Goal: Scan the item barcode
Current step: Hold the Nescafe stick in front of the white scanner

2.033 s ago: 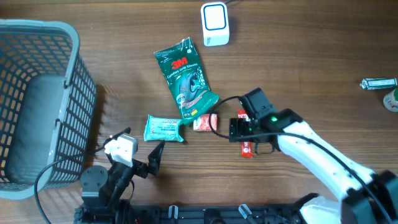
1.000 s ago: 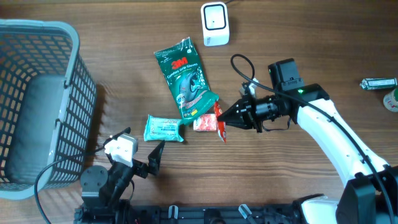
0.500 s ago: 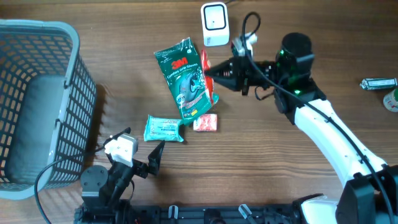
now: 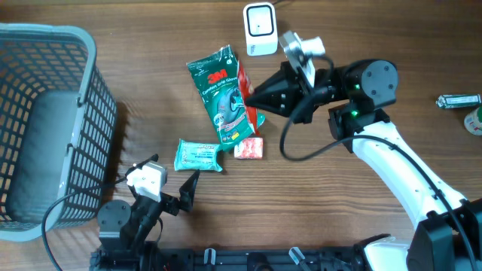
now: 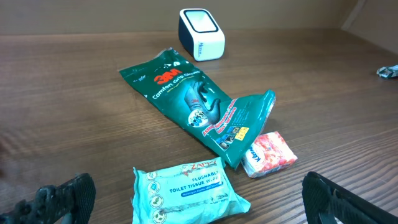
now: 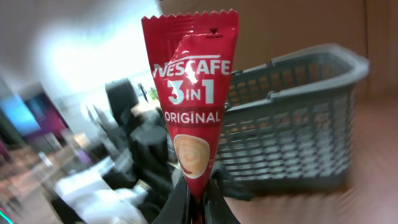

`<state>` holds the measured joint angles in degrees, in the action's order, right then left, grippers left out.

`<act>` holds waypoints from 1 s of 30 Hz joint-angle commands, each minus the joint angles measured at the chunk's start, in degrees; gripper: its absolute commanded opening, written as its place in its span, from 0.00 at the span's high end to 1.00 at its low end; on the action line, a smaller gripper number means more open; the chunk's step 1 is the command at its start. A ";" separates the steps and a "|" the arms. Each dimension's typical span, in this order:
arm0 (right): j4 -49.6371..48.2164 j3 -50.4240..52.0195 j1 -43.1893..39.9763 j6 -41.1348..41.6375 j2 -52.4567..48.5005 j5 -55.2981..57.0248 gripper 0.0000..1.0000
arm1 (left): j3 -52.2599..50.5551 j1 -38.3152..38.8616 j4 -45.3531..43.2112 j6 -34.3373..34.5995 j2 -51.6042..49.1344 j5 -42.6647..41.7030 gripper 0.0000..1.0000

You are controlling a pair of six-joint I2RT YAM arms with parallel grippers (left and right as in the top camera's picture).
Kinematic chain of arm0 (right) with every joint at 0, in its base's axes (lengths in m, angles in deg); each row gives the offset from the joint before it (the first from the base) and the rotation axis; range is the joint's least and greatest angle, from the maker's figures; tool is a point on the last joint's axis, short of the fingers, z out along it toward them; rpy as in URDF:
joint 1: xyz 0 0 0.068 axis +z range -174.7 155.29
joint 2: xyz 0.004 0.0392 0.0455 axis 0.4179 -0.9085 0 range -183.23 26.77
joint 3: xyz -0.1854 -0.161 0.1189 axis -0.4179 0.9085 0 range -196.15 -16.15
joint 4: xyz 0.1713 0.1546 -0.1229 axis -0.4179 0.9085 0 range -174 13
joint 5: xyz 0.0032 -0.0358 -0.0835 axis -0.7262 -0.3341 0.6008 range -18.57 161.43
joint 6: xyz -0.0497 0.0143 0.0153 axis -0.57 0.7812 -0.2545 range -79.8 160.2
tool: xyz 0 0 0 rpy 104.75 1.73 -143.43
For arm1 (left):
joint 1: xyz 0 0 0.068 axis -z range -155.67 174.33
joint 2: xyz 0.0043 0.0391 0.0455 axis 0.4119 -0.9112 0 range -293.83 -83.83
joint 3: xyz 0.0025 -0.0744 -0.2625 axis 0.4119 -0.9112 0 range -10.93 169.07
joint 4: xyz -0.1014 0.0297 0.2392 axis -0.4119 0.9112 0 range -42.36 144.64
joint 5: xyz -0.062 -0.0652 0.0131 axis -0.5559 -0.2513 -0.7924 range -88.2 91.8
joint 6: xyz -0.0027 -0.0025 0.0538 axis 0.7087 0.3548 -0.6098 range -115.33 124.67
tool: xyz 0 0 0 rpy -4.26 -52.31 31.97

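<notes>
Red glossy sachet (image 6: 189,106) (serrated top edge), creased, pinched in right gripper (image 6: 198,194); left gripper (image 5: 199,204) spread.

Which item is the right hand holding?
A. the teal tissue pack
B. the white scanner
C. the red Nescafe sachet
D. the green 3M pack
C: in the right wrist view the right hand is shut on the bottom end of the sachet, which stands upright above its fingers.
</notes>
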<state>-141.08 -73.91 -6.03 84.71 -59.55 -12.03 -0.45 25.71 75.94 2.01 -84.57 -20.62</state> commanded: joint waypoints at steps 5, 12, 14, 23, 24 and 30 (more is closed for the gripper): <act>-3.28 -0.37 0.79 -53.33 0.39 0.17 0.96 | -0.42 -0.17 -0.11 0.57 0.31 -0.70 0.00; -2.80 -0.37 7.48 -93.15 0.39 22.38 0.96 | -0.42 -0.17 -0.13 0.57 0.31 -0.70 0.00; -2.93 -0.37 10.19 -105.74 0.39 26.40 0.96 | -0.42 -0.17 -0.11 0.55 0.31 -0.70 0.00; -3.72 -0.37 13.68 -111.40 0.39 25.20 0.96 | -0.42 -0.17 -0.11 0.55 0.31 -0.70 0.00; -3.74 -0.37 12.98 -110.33 0.39 21.51 0.96 | -0.42 -0.17 -0.11 0.55 0.31 -0.70 0.00; -1.70 -0.37 3.72 -107.86 0.39 -8.76 0.96 | -0.42 -0.17 -0.11 0.55 0.31 -0.70 0.00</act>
<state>-144.45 -73.89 2.12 -24.20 -59.55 -0.97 -0.43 25.71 75.96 2.01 -84.57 -20.62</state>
